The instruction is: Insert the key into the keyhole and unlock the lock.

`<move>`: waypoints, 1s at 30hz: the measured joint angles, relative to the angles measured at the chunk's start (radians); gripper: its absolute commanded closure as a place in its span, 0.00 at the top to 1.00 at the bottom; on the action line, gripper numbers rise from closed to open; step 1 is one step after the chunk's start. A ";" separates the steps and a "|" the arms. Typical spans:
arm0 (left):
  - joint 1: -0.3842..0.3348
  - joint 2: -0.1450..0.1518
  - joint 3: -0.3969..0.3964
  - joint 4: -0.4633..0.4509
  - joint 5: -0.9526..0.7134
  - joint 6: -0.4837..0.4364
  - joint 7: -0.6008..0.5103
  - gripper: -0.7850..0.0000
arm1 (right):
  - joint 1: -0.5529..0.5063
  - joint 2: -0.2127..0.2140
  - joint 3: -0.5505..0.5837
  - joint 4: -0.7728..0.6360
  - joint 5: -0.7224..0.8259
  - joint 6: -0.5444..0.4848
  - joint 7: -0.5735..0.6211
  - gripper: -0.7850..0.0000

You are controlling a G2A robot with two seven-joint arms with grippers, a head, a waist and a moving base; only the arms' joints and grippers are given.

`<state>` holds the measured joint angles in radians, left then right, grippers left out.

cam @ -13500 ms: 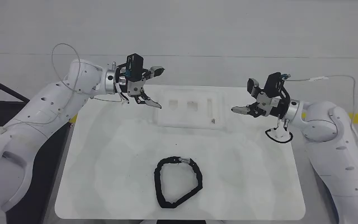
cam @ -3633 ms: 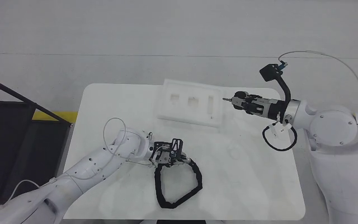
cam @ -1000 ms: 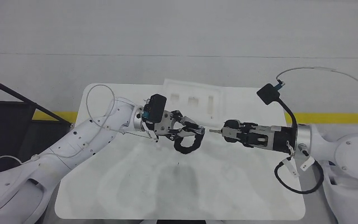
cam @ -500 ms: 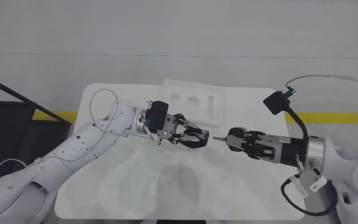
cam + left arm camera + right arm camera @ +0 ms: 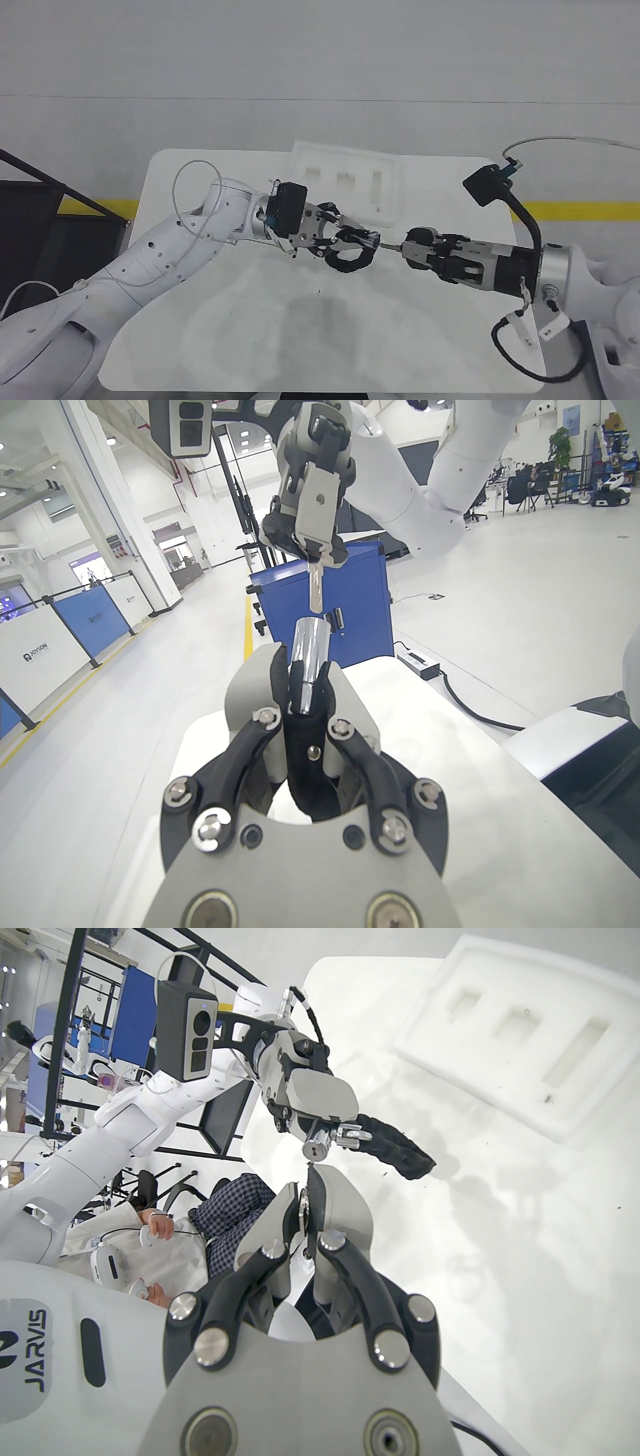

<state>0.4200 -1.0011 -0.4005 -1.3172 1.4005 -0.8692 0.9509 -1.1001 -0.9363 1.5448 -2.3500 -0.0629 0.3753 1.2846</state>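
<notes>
My left gripper (image 5: 304,680) is clamped on the lock (image 5: 309,650), held mid-frame in the top view above the table (image 5: 420,340). My right gripper (image 5: 299,1200) pinches the key (image 5: 315,592), its tip right at the keyhole (image 5: 315,1149), perhaps touching.

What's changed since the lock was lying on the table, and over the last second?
The left gripper took hold of the lock and lifted it off the table. The right gripper brought the key over from the foam tray. In the last second the key tip closed in on the lock's cylinder; a small gap remains. Both grips and the tray are unchanged.
</notes>
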 measured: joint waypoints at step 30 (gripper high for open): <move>0.044 -0.004 -0.028 -0.019 -0.106 -0.078 -0.078 0.00 | 0.019 0.033 -0.032 0.000 -0.016 -0.091 -0.017 0.00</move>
<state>0.4635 -1.0050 -0.4281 -1.3366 1.2945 -0.9476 0.8724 -1.0810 -0.9035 1.5128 -2.3500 -0.0786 0.2847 1.2678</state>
